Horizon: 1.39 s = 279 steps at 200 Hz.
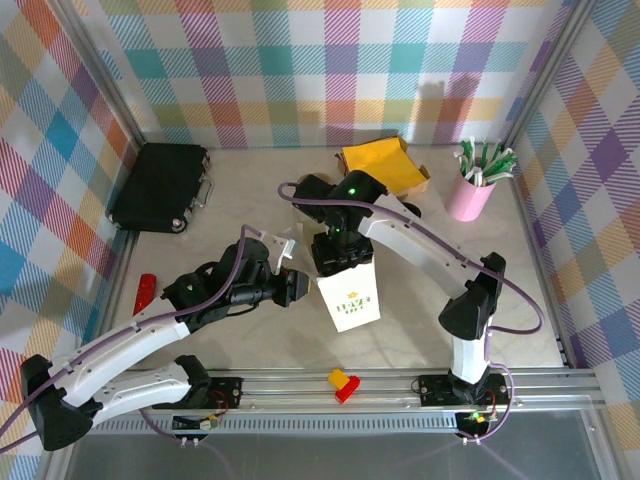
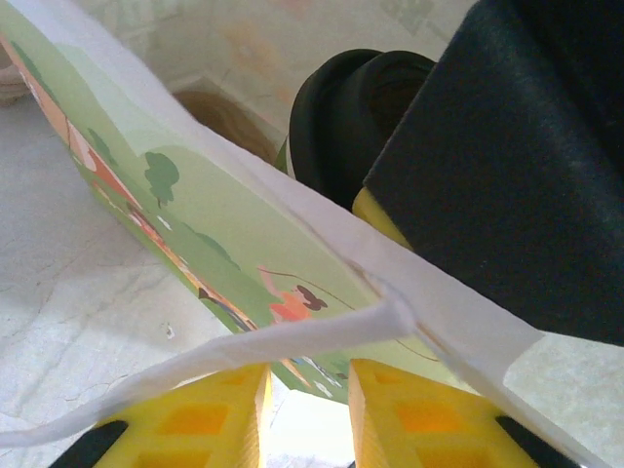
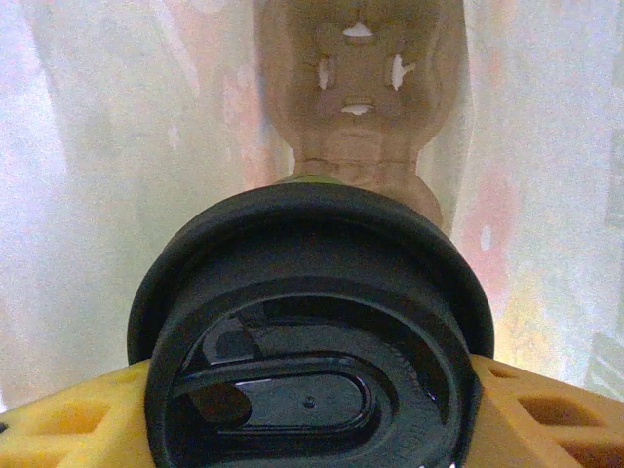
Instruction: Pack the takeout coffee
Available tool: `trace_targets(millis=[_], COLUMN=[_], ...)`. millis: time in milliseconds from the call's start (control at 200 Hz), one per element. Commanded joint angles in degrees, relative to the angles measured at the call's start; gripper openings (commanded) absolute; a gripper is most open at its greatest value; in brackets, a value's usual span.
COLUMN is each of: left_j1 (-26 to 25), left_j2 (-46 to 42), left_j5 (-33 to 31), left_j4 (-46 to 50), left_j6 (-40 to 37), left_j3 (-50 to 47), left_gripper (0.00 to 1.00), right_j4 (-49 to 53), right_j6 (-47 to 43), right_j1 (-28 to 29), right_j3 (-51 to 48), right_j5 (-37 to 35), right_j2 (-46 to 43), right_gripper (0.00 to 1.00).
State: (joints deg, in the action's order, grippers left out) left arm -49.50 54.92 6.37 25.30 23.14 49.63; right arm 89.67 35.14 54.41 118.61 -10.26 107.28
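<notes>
Right wrist: right gripper [image 3: 310, 414] has its yellow fingers clamped on the takeout coffee [image 3: 312, 292], black lid up, down inside the white paper bag [image 1: 350, 300]. Left wrist: left gripper [image 2: 304, 414] is at the bag's rim beside the handle, its fingers a narrow gap apart. I cannot tell whether it is pinching the paper.

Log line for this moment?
left tool: at white paper bag rim | right tool: holds green paper cup with black lid inside bag | cup not released
</notes>
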Motion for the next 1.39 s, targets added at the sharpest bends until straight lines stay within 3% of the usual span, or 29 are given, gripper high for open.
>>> trace_targets(millis=[0, 430, 655, 755, 985, 1390], left_j1=[-0.5, -0.6, 1.1, 2.2, 2.4, 2.4], left_j2=[-0.4, -4.7, -2.6, -1.5, 1.4, 0.4], left_j5=[0.7, 4.1, 1.0, 0.8, 9.3, 8.8], left_j4=[-1.1, 5.2, 8.1, 5.7, -2.5, -2.3], left_j6=[0.0, -7.1, -3.7, -0.8, 1.7, -0.7], left_j3=[-1.4, 6.6, 11.4, 11.0, 7.3, 4.1], left_gripper=[0.27, 0.39, 0.41, 0.41, 0.38, 0.37], right_j4=[1.3, -2.5, -5.1, -5.3, -4.7, 0.4], right_j6=[0.8, 1.2, 0.7, 0.5, -0.1, -1.6], right_j1=[0.4, -0.1, -0.9, -1.5, -2.5, -3.2], right_j3=[1.0, -5.5, -7.5, -6.8, -4.8, 3.5], right_j5=[-1.2, -1.7, 0.0, -0.1, -0.5, -1.1], right_j2=[-1.5, -3.4, -5.9, -6.2, -6.0, -3.7], right_gripper=[0.49, 0.50, 0.50, 0.49, 0.49, 0.49])
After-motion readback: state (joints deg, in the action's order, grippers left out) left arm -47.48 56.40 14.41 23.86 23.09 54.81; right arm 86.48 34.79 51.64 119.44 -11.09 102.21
